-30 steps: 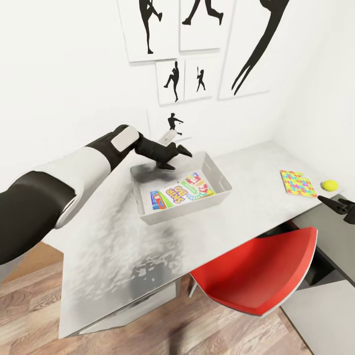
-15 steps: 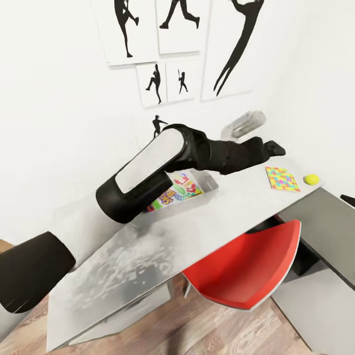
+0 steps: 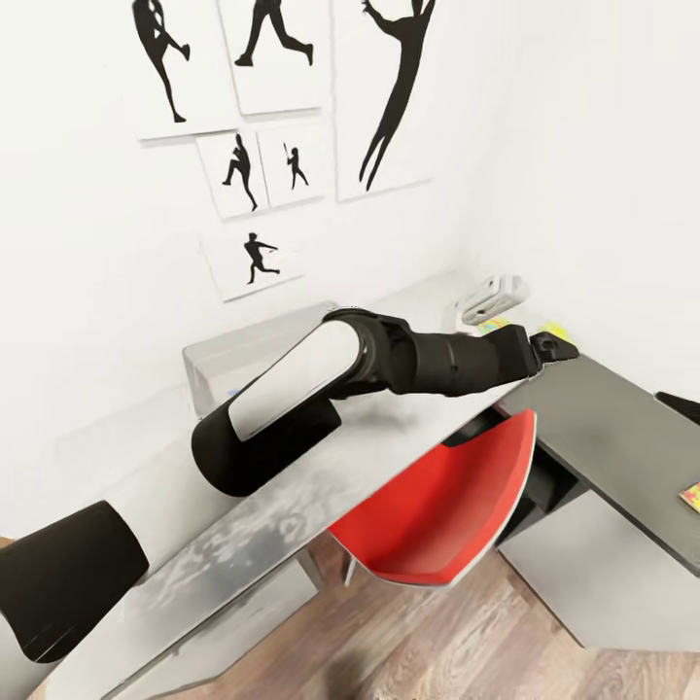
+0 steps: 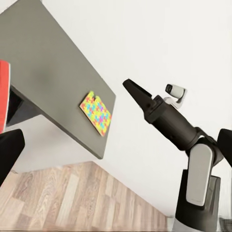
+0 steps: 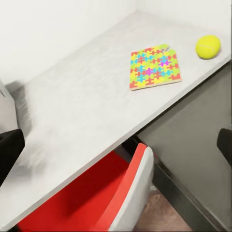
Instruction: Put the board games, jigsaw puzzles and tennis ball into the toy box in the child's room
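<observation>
My left arm stretches across the pale table [image 3: 292, 491], and its gripper [image 3: 556, 346] hangs open and empty over the table's right end. The left wrist view looks past its spread fingertips [image 4: 14, 147] at a jigsaw puzzle [image 4: 96, 113] lying on the dark cabinet [image 4: 48, 72]. That puzzle also shows at the head view's right edge [image 3: 691, 494]. The grey toy box [image 3: 209, 355] stands behind my left forearm, its contents mostly hidden. My right gripper [image 5: 121, 140] is open above the table, with a second jigsaw puzzle [image 5: 154, 67] and the tennis ball [image 5: 208, 46] beyond it.
A red chair [image 3: 447, 496] is tucked under the table's right half. The low dark grey cabinet [image 3: 603, 408] adjoins the table's right end, against the white corner walls. Athlete silhouette prints [image 3: 253, 165] hang above. Wood floor lies below.
My left arm has swung from over the toy box rightward along the table to its right end. The head camera has turned right, shifting the scene left.
</observation>
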Tool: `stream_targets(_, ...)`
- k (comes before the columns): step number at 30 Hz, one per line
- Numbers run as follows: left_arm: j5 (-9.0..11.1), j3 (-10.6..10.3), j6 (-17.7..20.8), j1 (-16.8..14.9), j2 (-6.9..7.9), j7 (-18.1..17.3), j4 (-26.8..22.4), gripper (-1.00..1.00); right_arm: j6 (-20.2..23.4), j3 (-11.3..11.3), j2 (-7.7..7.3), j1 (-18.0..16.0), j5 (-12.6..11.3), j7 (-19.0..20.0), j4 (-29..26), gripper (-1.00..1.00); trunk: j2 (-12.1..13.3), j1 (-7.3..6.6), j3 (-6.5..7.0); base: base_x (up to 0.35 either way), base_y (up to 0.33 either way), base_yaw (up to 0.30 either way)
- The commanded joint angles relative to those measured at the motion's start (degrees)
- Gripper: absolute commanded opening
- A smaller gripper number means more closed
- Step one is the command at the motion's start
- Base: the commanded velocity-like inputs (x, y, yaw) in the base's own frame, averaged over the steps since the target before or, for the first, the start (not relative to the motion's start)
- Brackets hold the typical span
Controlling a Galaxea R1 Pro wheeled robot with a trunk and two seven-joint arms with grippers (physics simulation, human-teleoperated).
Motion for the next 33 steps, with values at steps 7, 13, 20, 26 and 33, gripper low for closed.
stream_targets(7, -0.5, 0.1, 0.2, 1.1, 0.22, 2.9, -0.6, 1.00, 0.3, 3.4, 0.03, -0.1, 0.1, 0.1, 0.0, 1.00, -0.1, 0.03, 0.32, -0.013, -0.004, -0.257)
stream_targets(13, -0.8, 0.0, 0.3, 2.1, 0.23, 4.1, -0.8, 1.00, 0.3, 3.8, -0.03, -0.1, 0.1, 0.1, 0.0, 1.00, -0.1, 0.03, 0.70, -0.002, -0.001, -0.249)
stream_targets(20, -1.1, 0.0, 0.3, 2.5, 0.21, 4.5, -0.8, 1.00, 0.4, 3.9, 0.06, -0.1, 0.1, 0.1, 0.0, 1.00, -0.1, 0.03, 1.18, -0.005, -0.001, -0.235)
stream_targets(26, -1.2, 0.0, 0.3, 2.6, 0.25, 4.8, -0.9, 1.00, 0.4, 4.2, 0.20, -0.3, 0.1, -0.4, 0.0, 1.00, -0.1, 0.03, 1.60, -0.139, -0.132, -0.227)
stream_targets(33, -1.3, 0.0, 0.3, 2.6, 0.30, 5.0, -0.9, 1.00, 0.5, 4.3, 0.26, -0.4, 0.0, -2.5, 0.0, 1.00, -0.1, 0.03, 2.10, -0.193, -0.197, -0.225)
